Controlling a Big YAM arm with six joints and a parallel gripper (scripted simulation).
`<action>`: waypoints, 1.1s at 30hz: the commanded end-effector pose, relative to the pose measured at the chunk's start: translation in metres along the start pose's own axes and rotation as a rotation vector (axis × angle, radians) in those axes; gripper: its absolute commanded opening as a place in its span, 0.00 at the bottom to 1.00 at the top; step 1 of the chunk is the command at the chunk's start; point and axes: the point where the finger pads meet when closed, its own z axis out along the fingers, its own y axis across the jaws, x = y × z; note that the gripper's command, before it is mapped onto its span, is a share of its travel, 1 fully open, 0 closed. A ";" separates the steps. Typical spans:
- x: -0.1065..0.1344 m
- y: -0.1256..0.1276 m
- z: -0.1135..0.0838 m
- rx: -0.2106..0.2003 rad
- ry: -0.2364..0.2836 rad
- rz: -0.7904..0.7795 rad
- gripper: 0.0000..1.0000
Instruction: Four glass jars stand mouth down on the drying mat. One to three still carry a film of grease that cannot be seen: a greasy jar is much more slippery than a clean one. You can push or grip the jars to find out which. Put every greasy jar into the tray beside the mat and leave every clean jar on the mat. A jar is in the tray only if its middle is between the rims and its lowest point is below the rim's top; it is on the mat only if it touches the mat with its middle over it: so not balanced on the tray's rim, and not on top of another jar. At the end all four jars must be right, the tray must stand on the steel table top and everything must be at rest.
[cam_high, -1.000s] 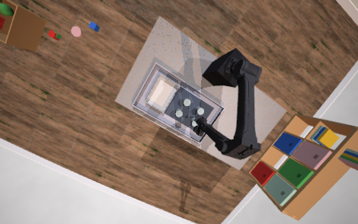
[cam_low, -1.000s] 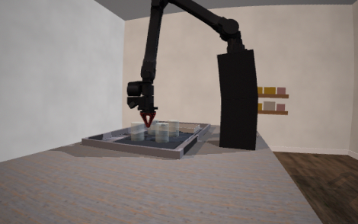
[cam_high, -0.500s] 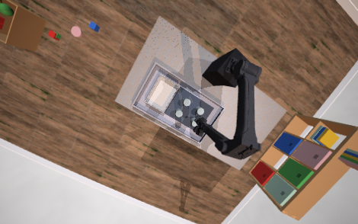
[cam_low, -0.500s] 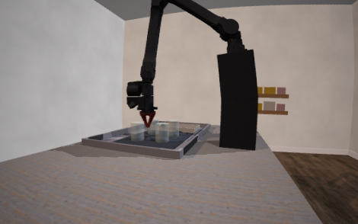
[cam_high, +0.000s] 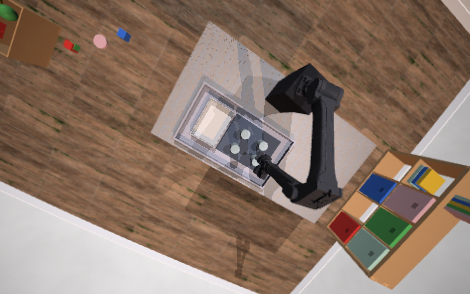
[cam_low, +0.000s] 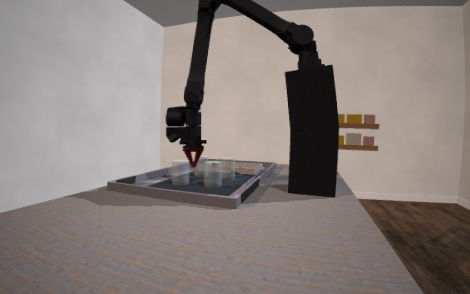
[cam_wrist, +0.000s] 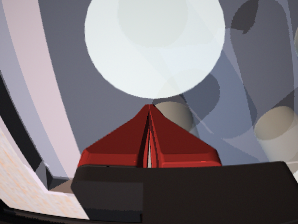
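Wood-grain flooring surrounds the steel table top (cam_high: 345, 145) in my top view; on it, from left to right, sit the pale tray (cam_high: 213, 121), the dark drying mat (cam_high: 246, 148) and the arm's black base (cam_high: 292, 89).

All 4 jars stand on the mat, none in the tray: jar 1 (cam_high: 235, 148) nearest the tray, jar 2 (cam_high: 245, 134), jar 3 (cam_high: 263, 146), and jar 4 (cam_high: 255, 162), which the wrist partly covers. The gripper (cam_low: 193, 160) hangs above the jars with its red fingers pressed together into a wedge, holding nothing.

Risks, in my judgement:
1. A closed-finger push that lands off centre could tip a jar or drive it into a neighbour, since the 4 stand close together.
2. A slippery jar could slide far, off the mat or up against the tray's rim (cam_high: 230, 118), where it would count as neither place.
3. A hard shove toward the tray could shift the tray itself.

Hidden or unclear: grease cannot be seen on any jar. The wrist view shows 1 round jar bottom (cam_wrist: 154, 30) ahead of the fingertips, but I cannot tell their height above it. Glass walls are faint in the exterior view, and the tray lies behind the jars there.
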 end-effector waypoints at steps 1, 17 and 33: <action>-0.011 -0.002 -0.004 0.001 -0.015 0.010 0.00; -0.013 -0.002 -0.004 0.001 -0.015 0.010 0.00; -0.015 -0.002 -0.004 0.001 -0.015 0.010 0.00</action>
